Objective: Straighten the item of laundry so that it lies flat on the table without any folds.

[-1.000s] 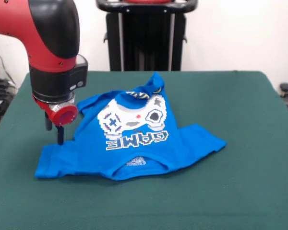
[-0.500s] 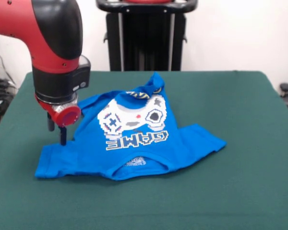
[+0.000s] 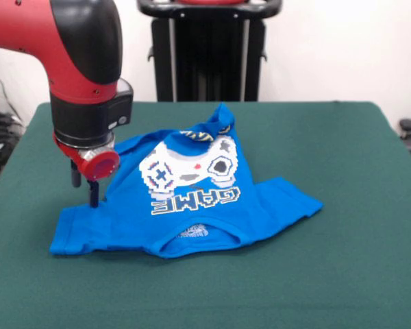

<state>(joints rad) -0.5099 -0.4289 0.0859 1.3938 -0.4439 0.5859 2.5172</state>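
Gripper (image 3: 84, 194) fingers, two thin dark prongs hanging below a round red cap on the arm's black wrist, stand a narrow way apart with nothing visibly caught between them; the nearer tip sits at or just above the upper edge of a sleeve of the T-shirt (image 3: 185, 205), and whether it touches the cloth cannot be told. That sleeve spreads flat toward the tabletop's left edge, its hem a stitched band with a squared corner. Soft bright blue knit forms the shirt's body, which lies around the middle of the tabletop (image 3: 329, 267), somewhat left of centre, with the collar toward the near edge and its inner label showing. Across the chest runs a blocky white-grey pixel game controller over "GAME" lettering, seen upside down. Toward the far edge the hem is bunched and folded up into a small peak, showing a dark strip with yellow text. Another sleeve angles out toward the right edge, lying smooth with a slight ripple. Dark green felt-like cloth covers the broad rectangular tabletop, matte and even.
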